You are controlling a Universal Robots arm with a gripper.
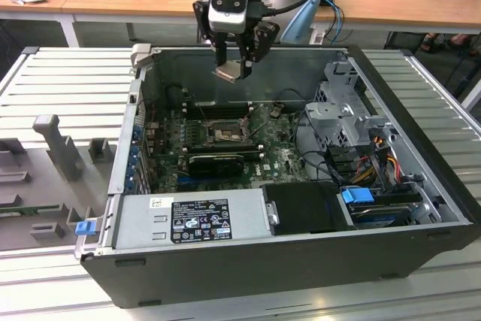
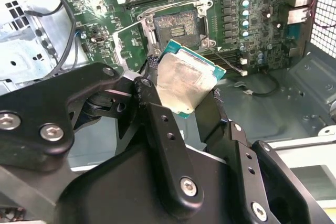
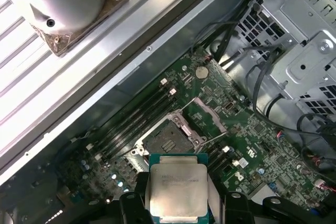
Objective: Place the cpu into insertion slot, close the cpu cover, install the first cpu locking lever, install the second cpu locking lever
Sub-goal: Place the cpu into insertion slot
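My gripper (image 1: 237,65) hangs above the open computer case, shut on the cpu (image 1: 231,73), which it holds tilted by its edges. In both wrist views the cpu (image 2: 186,82) (image 3: 176,190) shows its dull silver top between the black fingers (image 2: 157,124). The insertion slot (image 3: 167,140) (image 2: 176,24) lies bare in the middle of the green motherboard (image 1: 278,152), well below the chip. In the first wrist view the cpu cover (image 3: 216,119) stands swung open beside the socket. In the exterior view the insertion slot (image 1: 223,135) sits below and slightly nearer than the gripper.
Memory sticks (image 3: 134,121) run along one side of the socket. A grey power supply (image 1: 192,216) fills the case's near edge, and a metal drive cage (image 1: 346,110) with cables stands on the exterior view's right. The case walls surround the board; a ribbed table (image 1: 68,73) lies outside.
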